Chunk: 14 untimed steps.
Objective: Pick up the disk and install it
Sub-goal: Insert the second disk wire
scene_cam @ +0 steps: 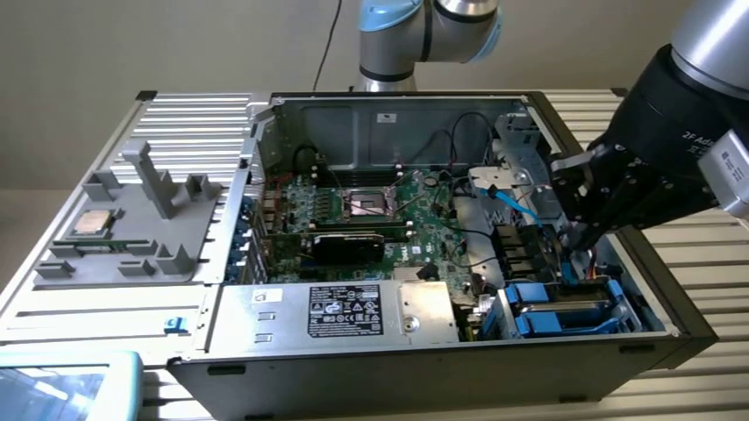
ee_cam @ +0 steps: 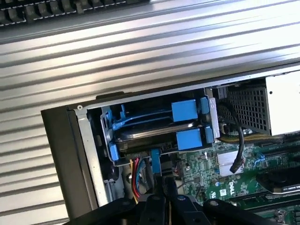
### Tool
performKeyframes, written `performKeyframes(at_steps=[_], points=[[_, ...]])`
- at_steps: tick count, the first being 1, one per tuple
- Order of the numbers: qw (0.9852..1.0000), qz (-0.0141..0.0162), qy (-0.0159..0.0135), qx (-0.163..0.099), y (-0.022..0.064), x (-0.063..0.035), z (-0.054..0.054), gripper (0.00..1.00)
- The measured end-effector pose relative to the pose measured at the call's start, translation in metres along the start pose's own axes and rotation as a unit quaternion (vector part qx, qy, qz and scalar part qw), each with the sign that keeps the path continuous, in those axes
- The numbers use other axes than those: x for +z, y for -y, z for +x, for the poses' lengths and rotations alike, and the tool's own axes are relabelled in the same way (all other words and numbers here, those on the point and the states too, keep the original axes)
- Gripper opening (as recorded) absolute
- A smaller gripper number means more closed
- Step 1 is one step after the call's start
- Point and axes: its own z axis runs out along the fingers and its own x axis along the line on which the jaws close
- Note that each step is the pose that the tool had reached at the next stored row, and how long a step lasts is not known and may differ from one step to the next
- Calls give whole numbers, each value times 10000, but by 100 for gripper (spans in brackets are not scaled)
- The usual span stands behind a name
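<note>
Disk (ee_cam: 154, 133) seated in blue drive bay (scene_cam: 562, 309), hand (ee_cam: 165, 187) clenched empty just beside it

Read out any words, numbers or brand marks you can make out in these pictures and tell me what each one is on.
"2F" then letters starting "Ad", cut off: white print on the black gripper body.
Black label on the silver box: white print and symbols, too small to read.
White sticker on the case's back wall: unreadable.
White marks on the green circuit board: too blurred to read.
</note>
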Motion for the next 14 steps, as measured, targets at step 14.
performKeyframes(at_steps=[14], points=[[9993,-86,21,-369,-68,88,14,11]])
